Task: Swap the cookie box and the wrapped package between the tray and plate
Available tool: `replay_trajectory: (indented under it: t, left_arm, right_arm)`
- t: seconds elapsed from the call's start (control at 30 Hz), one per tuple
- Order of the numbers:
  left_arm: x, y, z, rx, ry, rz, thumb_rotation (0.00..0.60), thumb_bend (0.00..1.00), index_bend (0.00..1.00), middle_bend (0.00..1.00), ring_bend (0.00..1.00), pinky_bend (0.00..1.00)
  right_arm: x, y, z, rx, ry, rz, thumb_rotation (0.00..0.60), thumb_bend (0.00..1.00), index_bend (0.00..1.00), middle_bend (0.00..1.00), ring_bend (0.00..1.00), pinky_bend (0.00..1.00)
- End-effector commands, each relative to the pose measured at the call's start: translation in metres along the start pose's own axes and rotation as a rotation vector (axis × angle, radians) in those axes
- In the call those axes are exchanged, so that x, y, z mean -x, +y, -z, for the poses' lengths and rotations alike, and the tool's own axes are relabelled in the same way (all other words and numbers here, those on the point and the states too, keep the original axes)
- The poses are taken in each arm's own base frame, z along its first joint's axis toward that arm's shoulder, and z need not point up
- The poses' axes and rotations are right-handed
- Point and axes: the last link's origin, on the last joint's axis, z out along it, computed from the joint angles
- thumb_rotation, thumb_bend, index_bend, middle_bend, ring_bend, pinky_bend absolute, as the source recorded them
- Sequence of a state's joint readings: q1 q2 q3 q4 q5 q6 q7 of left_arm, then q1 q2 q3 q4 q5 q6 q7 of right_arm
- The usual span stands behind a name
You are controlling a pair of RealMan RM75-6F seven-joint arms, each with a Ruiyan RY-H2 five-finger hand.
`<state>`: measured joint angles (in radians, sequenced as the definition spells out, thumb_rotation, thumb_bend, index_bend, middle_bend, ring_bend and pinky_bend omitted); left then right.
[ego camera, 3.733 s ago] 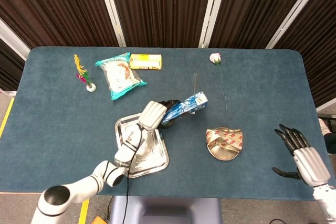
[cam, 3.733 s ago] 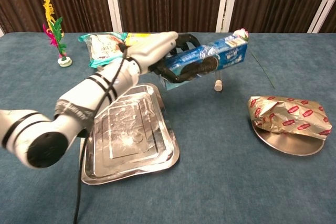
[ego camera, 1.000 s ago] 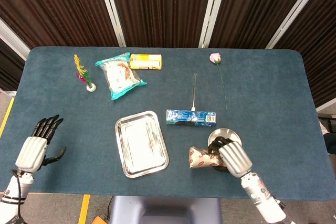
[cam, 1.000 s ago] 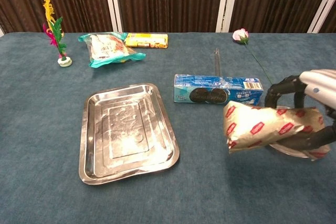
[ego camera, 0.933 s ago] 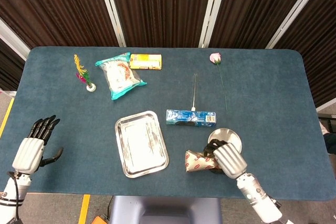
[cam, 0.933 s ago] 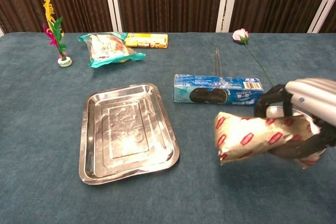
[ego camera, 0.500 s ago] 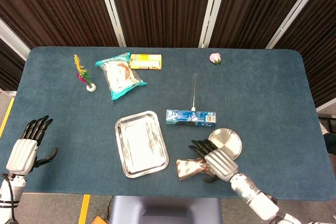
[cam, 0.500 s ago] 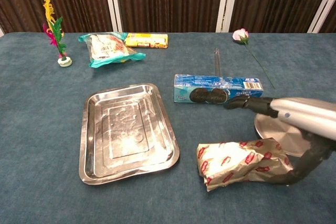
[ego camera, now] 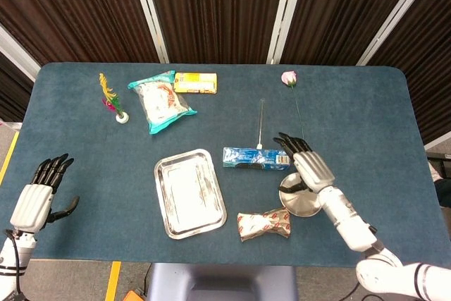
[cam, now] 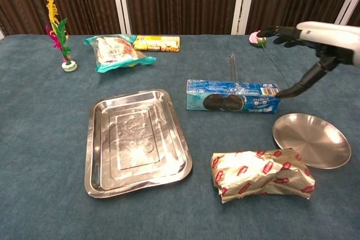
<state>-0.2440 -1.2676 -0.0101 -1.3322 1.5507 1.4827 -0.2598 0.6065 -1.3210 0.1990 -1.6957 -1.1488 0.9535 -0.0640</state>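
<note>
The blue cookie box (ego camera: 256,158) (cam: 233,96) lies on the cloth between the steel tray (ego camera: 189,192) (cam: 135,141) and the round plate (ego camera: 301,199) (cam: 311,139); both are bare. The gold wrapped package (ego camera: 263,224) (cam: 262,173) lies on the table in front of the plate, near the front edge. My right hand (ego camera: 306,163) (cam: 306,37) hovers open above the box's right end, holding nothing. My left hand (ego camera: 39,193) is open at the table's left edge, out of the chest view.
At the back left are a snack bag (ego camera: 161,100), a yellow box (ego camera: 195,82) and a feather toy (ego camera: 113,97). A pink rose (ego camera: 289,77) with a long stem and a thin rod (ego camera: 261,121) lie behind the cookie box.
My right hand has set the wrapped package down on the table in front of the plate, let go, and risen back over the cookie box's right end. The left hand has let go of the cookie box and moved away to the left.
</note>
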Motion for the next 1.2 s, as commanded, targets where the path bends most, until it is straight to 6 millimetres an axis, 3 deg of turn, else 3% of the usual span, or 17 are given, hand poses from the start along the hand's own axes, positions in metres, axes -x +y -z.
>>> replay_trajectory:
  t: [0.03,0.2,0.4,0.5,0.63,0.77,1.0,1.2]
  left_arm:
    - [-0.002,-0.001,0.001,-0.006,0.005,0.0,0.6,0.37,0.0,0.0,0.0,0.02]
    - [-0.006,-0.007,0.001,-0.03,0.017,-0.01,0.6,0.37,0.0,0.0,0.0,0.02]
    - [-0.006,-0.012,0.0,-0.054,0.017,-0.018,0.6,0.37,0.0,0.0,0.0,0.0]
    - [-0.005,-0.012,-0.001,-0.052,0.011,-0.018,0.6,0.37,0.0,0.0,0.0,0.0]
    - [-0.006,-0.014,-0.002,-0.06,0.019,-0.052,0.6,0.37,0.0,0.0,0.0,0.0]
    - [-0.005,-0.014,-0.002,-0.065,0.026,-0.072,0.6,0.37,0.0,0.0,0.0,0.0]
    - [-0.005,-0.014,-0.002,-0.064,0.023,-0.071,0.6,0.37,0.0,0.0,0.0,0.0]
    - [-0.004,-0.011,0.0,-0.047,0.009,-0.069,0.6,0.37,0.0,0.0,0.0,0.0]
  right_arm:
    - [0.018,-0.033,-0.07,0.015,-0.044,0.123,0.6,0.09,0.0,0.0,0.0,0.0]
    - [0.042,-0.045,-0.099,0.056,-0.093,0.206,0.6,0.09,0.02,0.03,0.0,0.0]
    - [0.062,-0.055,-0.113,0.074,-0.125,0.219,0.6,0.09,0.09,0.09,0.0,0.03]
    - [0.069,-0.059,-0.118,0.073,-0.102,0.238,0.6,0.12,0.27,0.23,0.05,0.15]
    - [0.076,-0.062,-0.123,0.078,-0.082,0.24,0.6,0.19,0.53,0.4,0.25,0.33]
    - [0.078,-0.065,-0.128,0.071,-0.043,0.233,0.6,0.25,0.71,0.54,0.42,0.49]
    - [0.067,-0.068,-0.124,0.03,0.044,0.221,0.6,0.32,0.87,0.67,0.57,0.59]
    - [0.025,-0.072,-0.099,-0.02,0.098,0.254,0.6,0.33,0.9,0.7,0.59,0.59]
